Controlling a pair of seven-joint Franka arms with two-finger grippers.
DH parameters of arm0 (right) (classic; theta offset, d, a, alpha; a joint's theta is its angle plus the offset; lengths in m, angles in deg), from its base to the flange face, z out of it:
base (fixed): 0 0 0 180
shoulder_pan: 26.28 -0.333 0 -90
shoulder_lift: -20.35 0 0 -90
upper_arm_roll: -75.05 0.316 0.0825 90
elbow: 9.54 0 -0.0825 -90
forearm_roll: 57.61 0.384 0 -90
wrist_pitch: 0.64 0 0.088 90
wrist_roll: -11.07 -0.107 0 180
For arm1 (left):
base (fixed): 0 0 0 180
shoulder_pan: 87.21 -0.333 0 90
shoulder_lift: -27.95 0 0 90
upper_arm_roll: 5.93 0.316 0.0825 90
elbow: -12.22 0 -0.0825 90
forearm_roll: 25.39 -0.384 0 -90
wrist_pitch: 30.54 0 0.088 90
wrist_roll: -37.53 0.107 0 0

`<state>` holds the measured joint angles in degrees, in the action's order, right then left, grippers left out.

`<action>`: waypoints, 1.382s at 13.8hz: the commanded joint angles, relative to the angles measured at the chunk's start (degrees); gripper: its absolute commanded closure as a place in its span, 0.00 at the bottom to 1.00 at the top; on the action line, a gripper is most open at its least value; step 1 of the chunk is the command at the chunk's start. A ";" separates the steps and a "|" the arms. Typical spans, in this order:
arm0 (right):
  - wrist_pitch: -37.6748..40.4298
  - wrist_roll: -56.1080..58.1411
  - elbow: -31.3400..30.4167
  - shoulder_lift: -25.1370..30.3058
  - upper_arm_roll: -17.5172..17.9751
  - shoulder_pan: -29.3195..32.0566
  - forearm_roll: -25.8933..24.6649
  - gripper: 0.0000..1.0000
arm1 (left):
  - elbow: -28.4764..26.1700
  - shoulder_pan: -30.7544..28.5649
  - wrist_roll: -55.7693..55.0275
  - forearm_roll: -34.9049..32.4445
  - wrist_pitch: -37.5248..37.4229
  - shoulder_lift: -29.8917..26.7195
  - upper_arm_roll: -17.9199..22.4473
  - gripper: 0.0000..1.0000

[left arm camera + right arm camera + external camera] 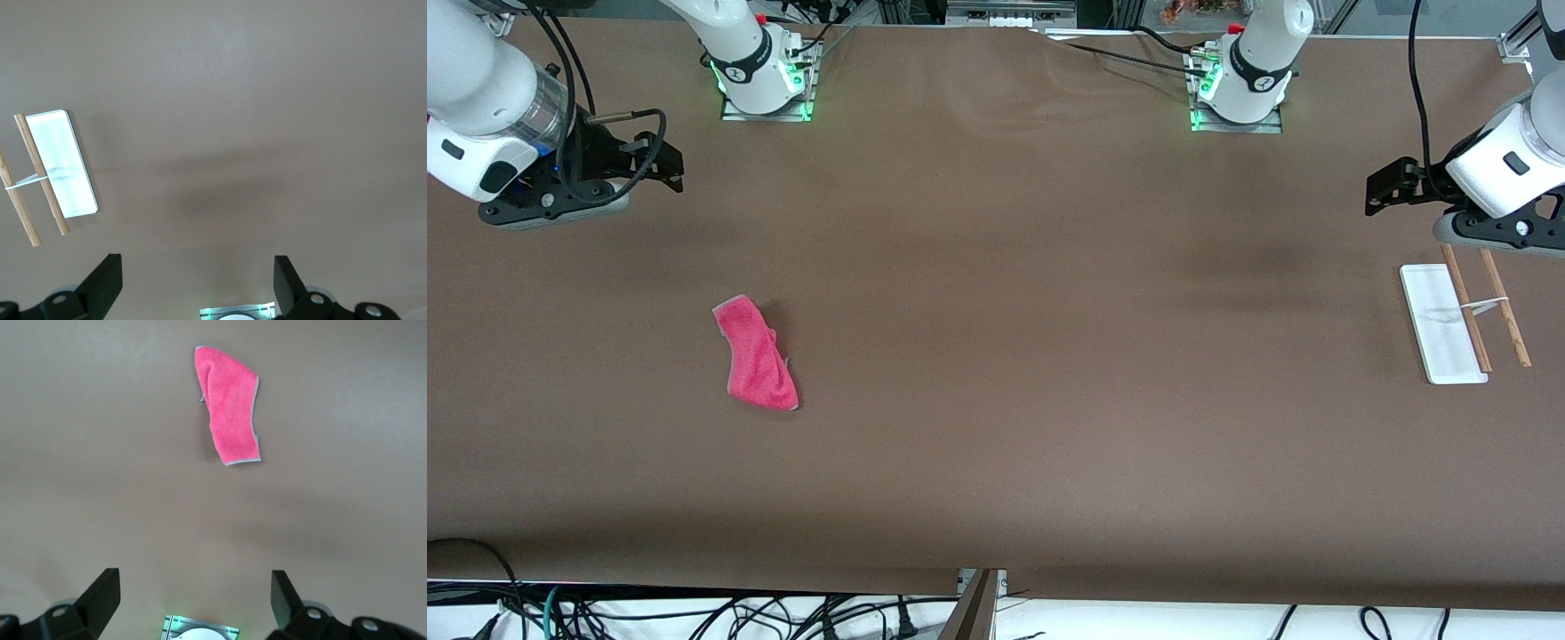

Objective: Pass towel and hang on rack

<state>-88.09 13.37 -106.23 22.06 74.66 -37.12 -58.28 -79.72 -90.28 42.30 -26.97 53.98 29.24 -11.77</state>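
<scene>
The pink-red towel [756, 356] lies crumpled flat on the brown table toward the right arm's end; it also shows in the right wrist view [230, 407]. The rack [1463, 320], with a white base and two brown rods, stands toward the left arm's end and also shows in the left wrist view [53, 167]. My right gripper [669, 171] hangs open and empty above the table, well apart from the towel; the right wrist view [195, 590] shows its jaws wide apart. My left gripper [1376, 196] hangs open and empty beside the rack, above the table; the left wrist view [198, 273] shows its jaws wide apart.
The two arm bases [765, 80] [1238, 89] stand along the table's edge farthest from the front camera. Cables [694, 613] hang below the table's near edge. Bare brown table [1049, 338] lies between towel and rack.
</scene>
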 commanded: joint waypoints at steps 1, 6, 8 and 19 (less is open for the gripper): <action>1.13 -0.79 0.80 -0.13 0.12 0.29 0.76 0.00 | 1.32 -0.10 0.33 -1.06 -1.29 0.20 -0.31 0.00; 0.88 -0.18 1.06 -0.22 0.12 0.20 0.85 0.00 | 1.32 -0.10 -0.02 -0.97 -1.29 0.29 -0.31 0.00; 1.05 -0.36 0.97 -0.22 0.12 0.20 0.94 0.00 | 1.32 -0.19 0.50 -0.97 -1.29 0.20 -0.22 0.00; 1.23 0.17 0.97 -0.22 0.04 0.29 0.85 0.00 | 1.32 -0.19 0.50 -1.06 -1.02 0.38 -0.13 0.00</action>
<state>-87.85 13.33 -106.21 21.96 74.67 -37.12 -58.24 -79.72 -90.28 42.30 -26.97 53.92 29.24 -11.47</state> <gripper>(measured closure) 0.000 0.000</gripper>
